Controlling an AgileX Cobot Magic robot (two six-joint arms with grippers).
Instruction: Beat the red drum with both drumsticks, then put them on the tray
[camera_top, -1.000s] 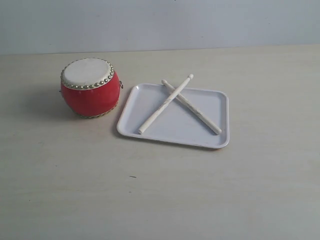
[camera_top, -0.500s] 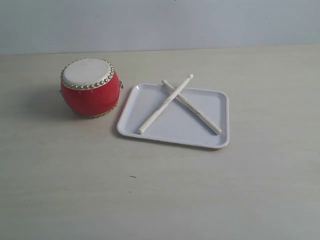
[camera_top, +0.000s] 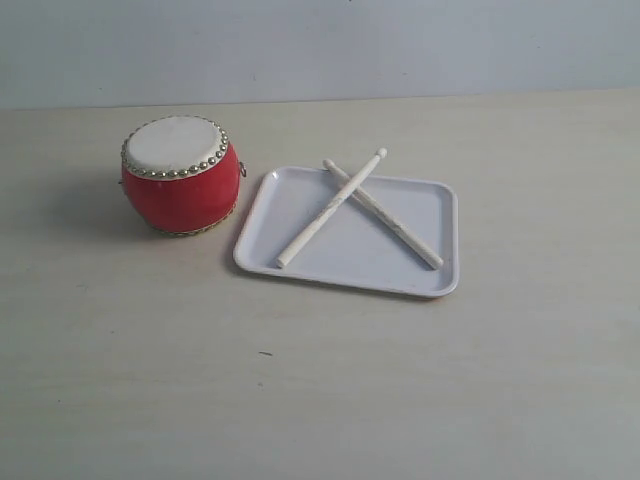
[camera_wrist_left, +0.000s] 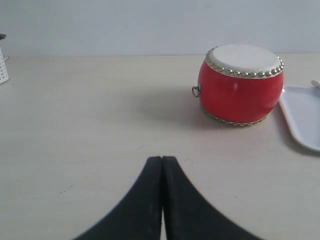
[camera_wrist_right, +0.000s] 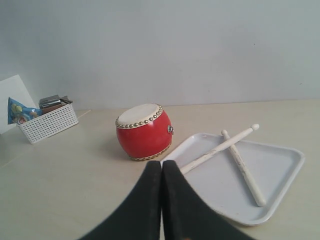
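Drumsticks (camera_top: 318, 222) lie crossed in the white tray (camera_top: 447, 283) beside the red drum (camera_top: 180, 195), unmoved this past second. Left gripper (camera_wrist_left: 162, 161) and right gripper (camera_wrist_right: 161, 165): fingers (camera_wrist_left: 142, 205) pressed together, empty. Pickup likely pending.

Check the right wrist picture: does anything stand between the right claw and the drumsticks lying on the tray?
Nothing visible does. The shut right claw faces the crossed drumsticks, with only the low near rim of the tray between them. The red drum stands beside the tray, off that path.
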